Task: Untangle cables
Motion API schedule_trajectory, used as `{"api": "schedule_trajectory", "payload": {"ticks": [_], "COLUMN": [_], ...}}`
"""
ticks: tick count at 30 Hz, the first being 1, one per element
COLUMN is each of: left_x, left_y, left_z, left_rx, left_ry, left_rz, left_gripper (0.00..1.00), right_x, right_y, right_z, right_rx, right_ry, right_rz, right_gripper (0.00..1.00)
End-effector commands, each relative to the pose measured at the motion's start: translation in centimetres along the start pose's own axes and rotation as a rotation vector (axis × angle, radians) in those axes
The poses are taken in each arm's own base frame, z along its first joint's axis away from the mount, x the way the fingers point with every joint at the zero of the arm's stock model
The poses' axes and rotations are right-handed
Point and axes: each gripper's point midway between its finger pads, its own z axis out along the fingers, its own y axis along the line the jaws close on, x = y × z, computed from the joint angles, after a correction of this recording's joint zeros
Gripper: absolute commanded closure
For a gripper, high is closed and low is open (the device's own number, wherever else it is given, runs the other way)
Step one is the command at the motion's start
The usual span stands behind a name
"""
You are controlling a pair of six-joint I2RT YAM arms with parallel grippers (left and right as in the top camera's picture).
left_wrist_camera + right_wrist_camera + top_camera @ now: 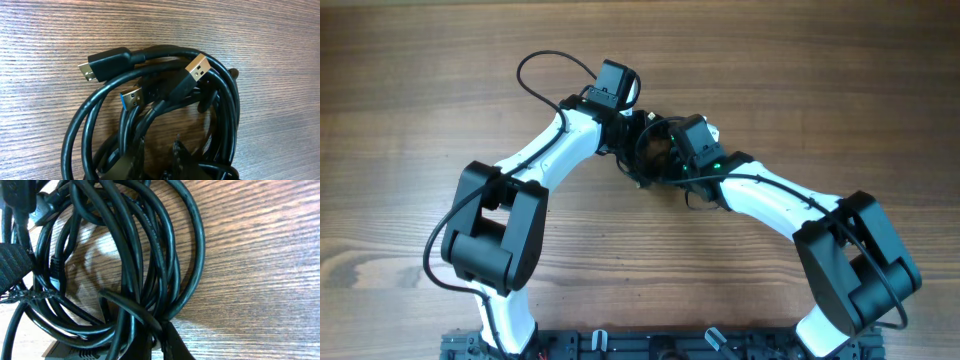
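Evidently we have both arms meeting over the middle of the table (840, 80), because that is where the cables (160, 50) lie: 1 dark knot of loops resting on the wood, directly between the 2 wrists. Our right gripper (152, 341) is closed down tight. Its own view shows a strand crossing the coil and ending right at the fingertips, so we judge that it has pinched 1 cord at the edge of the bundle, likely to anchor it or draw it free.

Our left gripper (155, 162) sits low at the opposite side. Its fingers (131, 165) show only as dark stubs among the loops at the lower edge of the view, so we cannot tell how wide they stand or whether they grip a strand. From that side 3 plug ends lie exposed on top: a flat black plug (100, 67), a gold-tipped plug (196, 68) and a blue-tongued plug (131, 97). Those loose ends seem the sensible place to start pulling, 1 cord at a time. We judge the task barely begun, since the loops overlap everywhere.
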Motion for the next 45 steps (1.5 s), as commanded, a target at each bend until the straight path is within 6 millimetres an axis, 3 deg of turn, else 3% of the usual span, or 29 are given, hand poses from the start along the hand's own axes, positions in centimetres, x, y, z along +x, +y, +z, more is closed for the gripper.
{"api": "schedule_trajectory", "payload": {"ticks": [1, 3, 7, 9, 18, 28, 34, 41, 45], "left_x": [-0.6, -0.7, -0.6, -0.4, -0.1, -0.3, -0.3, -1.1, -1.5], "left_y": [0.7, 1.2, 1.8, 2.0, 2.5, 2.8, 2.9, 4.9, 5.4], "left_z": [-0.4, -0.2, 0.6, 1.3, 2.3, 2.3, 2.3, 1.7, 1.1], "left_rx": [-0.047, -0.072, -0.091, -0.096, -0.107, -0.125, -0.129, -0.171, -0.07], "left_ry": [-0.036, -0.046, -0.041, -0.032, -0.019, -0.026, -0.028, -0.044, -0.014], "left_rz": [0.008, 0.007, 0.005, 0.002, 0.0, 0.0, 0.0, -0.034, -0.099], "left_gripper": [0.79, 0.8, 0.8, 0.79, 0.8, 0.81, 0.82, 0.83, 0.8], "right_x": [-0.5, -1.3, -1.9, -2.4, -3.2, -6.1, -6.5, -6.3, -5.3], "right_y": [-0.1, 0.5, 4.3, 5.3, 7.3, 8.3, 8.9, 8.6, 7.7], "right_z": [-0.7, -2.1, -5.5, -6.5, -9.3, -15.4, -16.5, -16.3, -15.5], "right_rx": [0.0, -0.028, -0.206, -0.251, -0.37, -0.573, -0.66, -0.644, -0.597], "right_ry": [-0.013, -0.039, -0.05, -0.069, -0.088, -0.115, -0.083, -0.075, -0.054], "right_rz": [-0.058, -0.063, -0.091, -0.088, -0.078, -0.013, 0.004, 0.005, -0.057], "right_gripper": [0.96, 0.96, 0.96, 0.96, 0.96, 0.96, 0.96, 0.96, 0.96]}}
